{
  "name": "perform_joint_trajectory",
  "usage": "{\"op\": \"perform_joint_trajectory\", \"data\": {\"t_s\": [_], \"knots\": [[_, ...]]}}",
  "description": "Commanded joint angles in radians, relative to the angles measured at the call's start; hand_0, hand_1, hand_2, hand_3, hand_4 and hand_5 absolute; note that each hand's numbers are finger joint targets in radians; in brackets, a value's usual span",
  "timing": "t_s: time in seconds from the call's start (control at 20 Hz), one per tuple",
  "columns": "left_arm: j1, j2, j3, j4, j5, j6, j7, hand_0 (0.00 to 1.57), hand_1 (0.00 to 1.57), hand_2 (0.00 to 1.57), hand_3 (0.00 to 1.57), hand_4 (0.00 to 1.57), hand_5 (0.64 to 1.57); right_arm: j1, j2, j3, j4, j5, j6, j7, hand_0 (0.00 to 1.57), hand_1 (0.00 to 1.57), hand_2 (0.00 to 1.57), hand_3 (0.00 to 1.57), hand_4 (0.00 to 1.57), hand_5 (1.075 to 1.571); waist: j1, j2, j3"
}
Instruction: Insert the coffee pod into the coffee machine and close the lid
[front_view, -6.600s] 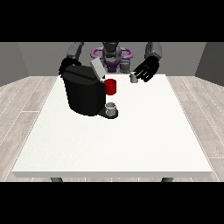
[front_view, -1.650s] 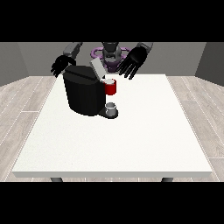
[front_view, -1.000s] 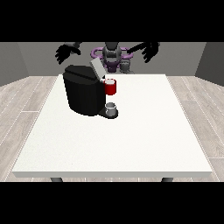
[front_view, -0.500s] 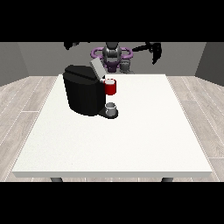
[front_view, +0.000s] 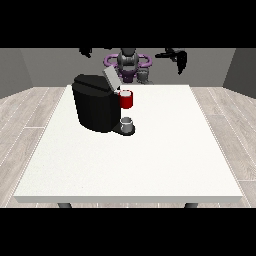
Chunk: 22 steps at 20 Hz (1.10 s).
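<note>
A black coffee machine (front_view: 95, 107) stands on the white table (front_view: 150, 160), left of its middle. Its grey lid (front_view: 110, 79) is tilted up and open. A red pod holder (front_view: 126, 99) juts from the machine's front, and a small grey cup (front_view: 127, 125) sits on the base under it. No coffee pod stands at the table's far edge, in front of the robot. The hand at the view's right (front_view: 178, 58) is raised high with relaxed fingers hanging down, holding nothing. The hand at the view's left (front_view: 85, 51) is raised above the machine, partly cut off.
The robot's grey and purple torso (front_view: 128, 62) is behind the table's far edge. A wood-look floor surrounds the table.
Both arms have swung up and outward, away from the machine. The lid is still open and the pod is no longer at the far edge.
</note>
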Motion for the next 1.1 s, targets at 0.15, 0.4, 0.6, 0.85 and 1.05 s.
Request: {"op": "perform_joint_trajectory", "data": {"t_s": [0.15,0.4,0.6,0.85,1.05], "knots": [[0.109,-0.001,-0.042,-0.155,0.056,-0.06,-0.018,0.0,0.0,0.0,0.0,0.22,1.571,-0.086,-0.032,-0.054,0.079,-0.033,0.05,-0.001,0.0,0.0,0.0,0.0,0.0,1.571,0.053,0.085,0.0003],[0.157,-0.017,-0.068,-0.304,0.116,-0.026,0.087,0.0,0.0,0.0,0.0,0.0,1.571,-0.145,-0.007,-0.059,0.134,-0.036,0.046,0.013,0.0,0.0,0.0,0.0,0.0,1.571,0.039,0.109,0.0003],[0.103,-0.019,-0.079,-0.366,0.136,0.013,0.138,0.0,0.0,0.0,0.0,0.0,1.571,-0.214,-0.039,-0.113,0.238,-0.038,0.052,-0.071,0.0,0.0,0.0,0.0,0.0,1.571,0.062,0.201,0.0004],[0.241,-0.003,-0.119,-0.465,0.153,0.015,0.15,0.0,0.0,0.0,0.0,0.0,1.571,-0.225,0.003,-0.067,0.266,-0.012,0.058,-0.066,0.0,0.0,0.0,0.0,0.0,1.571,0.006,0.185,0.0002],[0.211,-0.032,-0.139,-0.49,0.129,0.086,0.139,0.0,0.0,0.0,0.0,0.0,1.571,-0.321,-0.024,-0.077,0.318,0.015,0.047,-0.056,0.0,0.0,0.0,0.0,0.0,1.571,0.008,0.239,0.0001]]}}
